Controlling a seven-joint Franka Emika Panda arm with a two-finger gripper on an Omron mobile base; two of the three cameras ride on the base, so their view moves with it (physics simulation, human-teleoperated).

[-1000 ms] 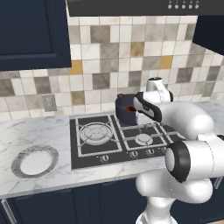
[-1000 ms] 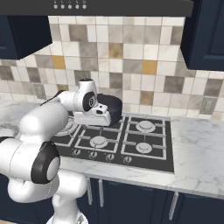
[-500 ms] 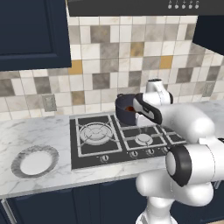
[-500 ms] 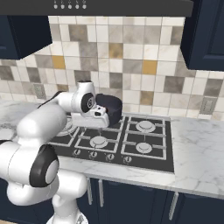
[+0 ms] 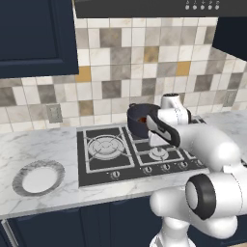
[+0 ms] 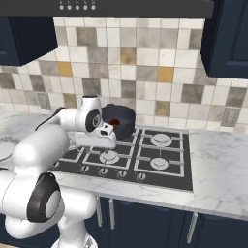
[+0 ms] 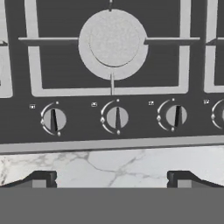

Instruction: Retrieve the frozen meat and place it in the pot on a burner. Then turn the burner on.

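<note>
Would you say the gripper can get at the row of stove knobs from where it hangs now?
Probably yes. The open gripper looks straight down at the knobs along the cooktop's front edge, with nothing between its fingertips and them. The pot with the frozen meat sits behind, out of the way.

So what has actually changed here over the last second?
The claw has swung down and forward from beside the pot toward the front row of stove knobs, jaws wide open and holding nothing. The pot stayed on its rear burner with the frozen meat inside; the plate hasn't moved.
</note>
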